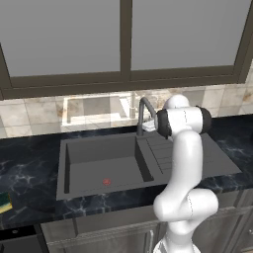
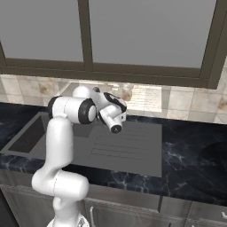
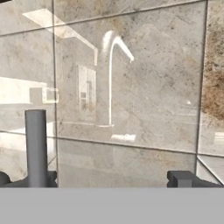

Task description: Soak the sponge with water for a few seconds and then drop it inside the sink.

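Note:
The sponge [image 1: 4,201], yellow with a green layer, lies on the black countertop at the far left edge, well away from the arm. The dark grey sink [image 1: 99,160] has a red drain mark [image 1: 106,182] and a ribbed drainboard [image 2: 126,148]. The curved faucet [image 1: 143,112] stands behind the basin, and I make out no water stream under its spout. My gripper [image 3: 94,180] is open and holds nothing. It faces the tiled back wall close up. A grey upright post [image 3: 36,146] of the faucet stands right by its left fingertip.
The glossy wall tiles [image 3: 144,87] mirror the faucet. A dark-framed window [image 1: 126,39] runs above the backsplash. Marbled black countertop [image 2: 195,150] extends to the right of the drainboard. My own arm [image 1: 185,163] rises over the sink's front right.

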